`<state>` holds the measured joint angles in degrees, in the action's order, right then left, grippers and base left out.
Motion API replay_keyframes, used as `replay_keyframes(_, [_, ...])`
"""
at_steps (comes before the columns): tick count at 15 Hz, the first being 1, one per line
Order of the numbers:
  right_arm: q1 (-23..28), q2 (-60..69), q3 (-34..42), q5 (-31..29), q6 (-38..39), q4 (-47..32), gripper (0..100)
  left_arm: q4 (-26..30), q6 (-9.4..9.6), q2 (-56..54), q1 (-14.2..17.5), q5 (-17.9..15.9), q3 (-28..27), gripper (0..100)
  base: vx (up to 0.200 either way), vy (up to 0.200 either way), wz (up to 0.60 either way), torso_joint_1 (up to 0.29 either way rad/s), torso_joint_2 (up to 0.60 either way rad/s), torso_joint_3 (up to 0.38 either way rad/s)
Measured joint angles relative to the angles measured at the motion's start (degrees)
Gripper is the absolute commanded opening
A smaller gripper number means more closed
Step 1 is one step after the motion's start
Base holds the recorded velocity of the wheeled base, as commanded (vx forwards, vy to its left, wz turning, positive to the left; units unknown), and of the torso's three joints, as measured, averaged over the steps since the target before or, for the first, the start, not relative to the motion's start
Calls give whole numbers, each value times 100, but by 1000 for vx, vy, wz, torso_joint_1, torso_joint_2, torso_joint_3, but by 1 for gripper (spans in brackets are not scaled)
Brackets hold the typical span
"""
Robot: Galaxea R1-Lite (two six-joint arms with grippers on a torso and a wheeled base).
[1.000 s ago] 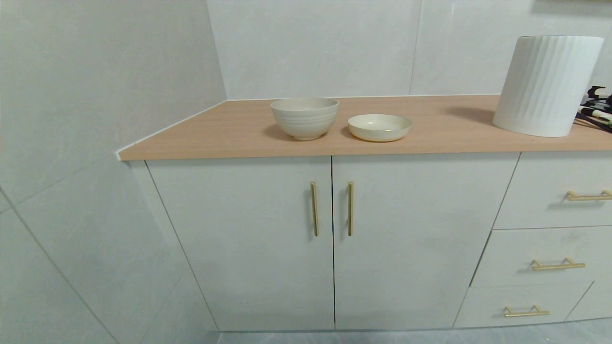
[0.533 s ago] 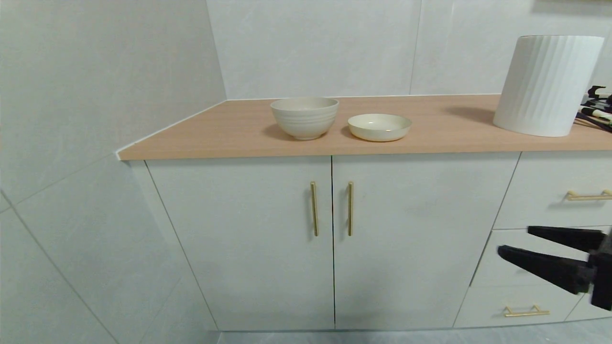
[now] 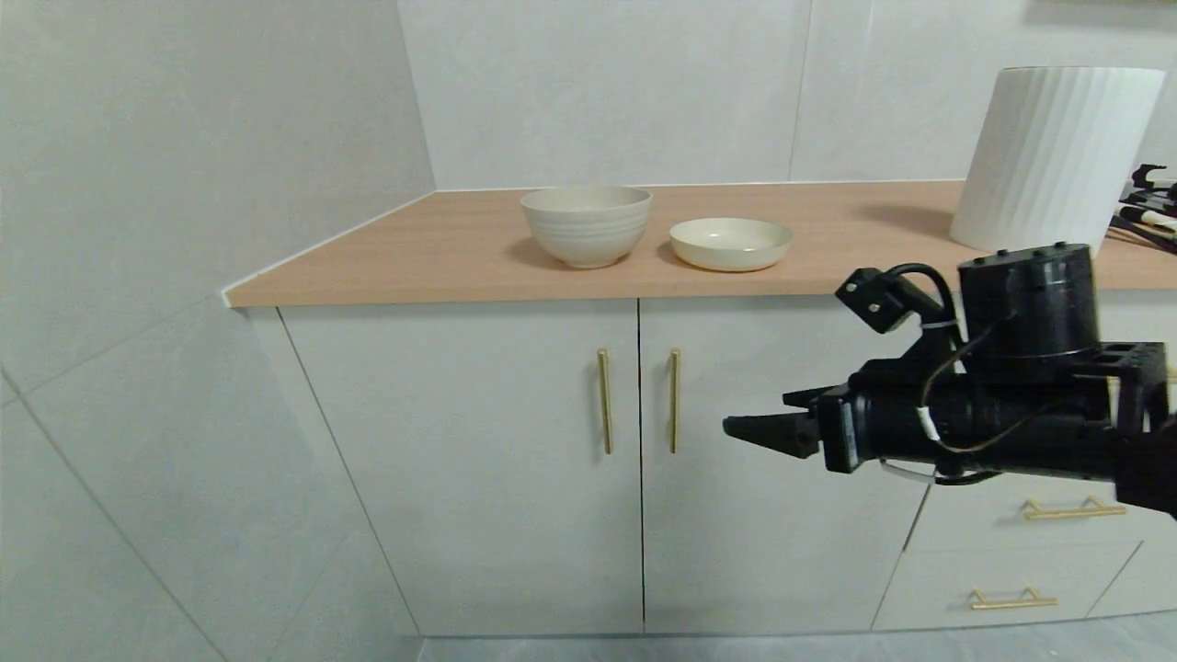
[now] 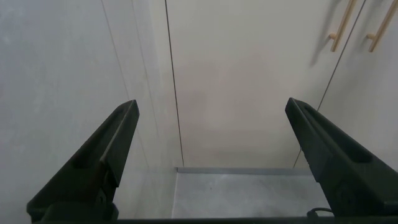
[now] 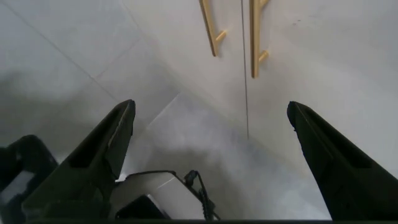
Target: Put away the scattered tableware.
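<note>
A ribbed beige bowl [image 3: 586,225] and a shallow cream dish [image 3: 730,244] stand side by side on the wooden countertop [image 3: 441,253]. Below them are two shut cabinet doors with gold handles [image 3: 603,401] [image 3: 673,401]. My right gripper [image 3: 768,416] hangs in front of the right door, below the counter edge, pointing toward the handles. It is open with nothing held, and its own view shows the fingers [image 5: 118,134] wide apart over both handles [image 5: 254,37]. My left gripper [image 4: 210,111] is open and low, facing the left door and floor.
A tall white ribbed container [image 3: 1057,161] stands at the counter's right, with dark utensils [image 3: 1145,207] beside it. Drawers with gold pulls [image 3: 1071,508] fill the cabinet's right side. A tiled wall [image 3: 184,230] closes in the left.
My right arm has come into the head view from the right edge, risen and moved left across the drawers to the right cabinet door. The bowl and dish have stayed put.
</note>
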<state>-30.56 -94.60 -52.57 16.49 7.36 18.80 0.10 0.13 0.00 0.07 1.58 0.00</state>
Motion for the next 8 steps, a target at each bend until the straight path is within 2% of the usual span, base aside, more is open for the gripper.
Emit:
replay_keyframes(3, [-124, -664, -444, 0, 700, 173, 100, 0, 20, 0, 0, -2, 0, 100, 0, 0, 0, 0, 0, 0])
replay_keyframes(8, [-162, -1665, -562, -29, 847, 1829, 100, 0, 20, 0, 0, -4, 0, 100, 0, 0, 0, 0, 0, 0])
